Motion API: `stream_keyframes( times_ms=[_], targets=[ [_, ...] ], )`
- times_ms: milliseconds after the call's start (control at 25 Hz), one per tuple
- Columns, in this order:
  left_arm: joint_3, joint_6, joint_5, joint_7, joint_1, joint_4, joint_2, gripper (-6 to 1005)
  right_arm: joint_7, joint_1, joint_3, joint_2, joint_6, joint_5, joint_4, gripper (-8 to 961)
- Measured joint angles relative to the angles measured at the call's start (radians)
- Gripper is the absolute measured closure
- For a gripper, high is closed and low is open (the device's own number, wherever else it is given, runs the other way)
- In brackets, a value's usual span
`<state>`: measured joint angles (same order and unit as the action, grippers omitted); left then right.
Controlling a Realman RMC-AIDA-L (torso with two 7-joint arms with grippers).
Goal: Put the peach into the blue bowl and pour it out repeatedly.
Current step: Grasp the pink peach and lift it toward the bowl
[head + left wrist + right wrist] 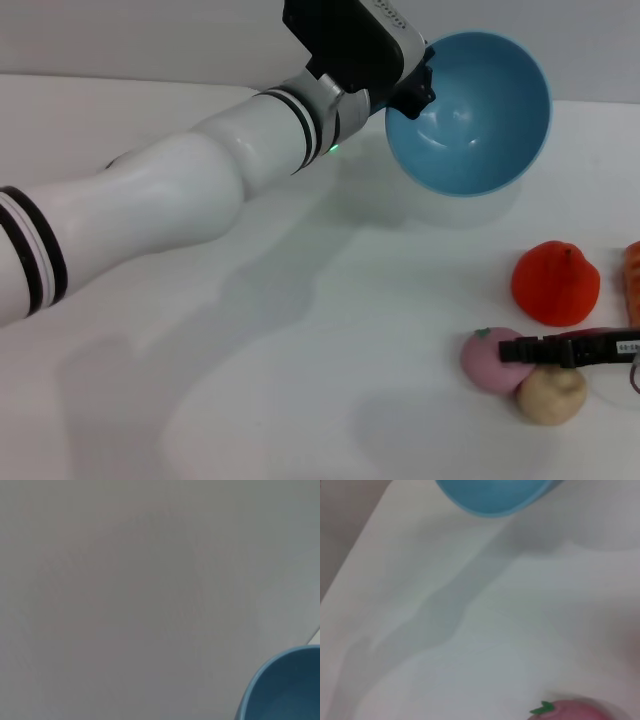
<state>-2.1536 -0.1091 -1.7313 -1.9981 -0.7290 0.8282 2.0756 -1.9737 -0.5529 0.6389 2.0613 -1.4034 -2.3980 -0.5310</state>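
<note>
Lower right of the head view, the right gripper [510, 351] touches the small matte pink peach [487, 362], jaw state untellable; left gripper [420, 85] grips the tilted glossy light-blue bowl [480, 120] upper right

My left hand [418, 88] holds the blue bowl [470, 112] by its rim, lifted and tipped on its side, its glossy empty inside facing me. The peach [492, 360], small, matte pink, lies on the surface just under my right hand [520, 351].
</note>
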Motion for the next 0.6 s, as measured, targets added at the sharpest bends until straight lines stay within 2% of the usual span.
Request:
stream_keyframes(
  times_ms=[200, 400, 600],
  targets=[
    [-0.003, 0.0, 0.001, -0.003, -0.007, -0.006, 0.002, 1000, 0.02, -0.001, 0.001, 0.006, 0.08, 0.002, 0.027, 653],
    [-0.005, 0.004, 0.002, -0.003, -0.009, -0.008, 0.002, 1000, 0.113, -0.002, 0.001, 0.011, 0.092, 0.05, 0.037, 659],
    [-0.005, 0.01, 0.003, -0.004, -0.007, -0.009, 0.001, 1000, 0.17, -0.001, 0.001, 0.012, 0.089, 0.118, 0.037, 833]
  ],
)
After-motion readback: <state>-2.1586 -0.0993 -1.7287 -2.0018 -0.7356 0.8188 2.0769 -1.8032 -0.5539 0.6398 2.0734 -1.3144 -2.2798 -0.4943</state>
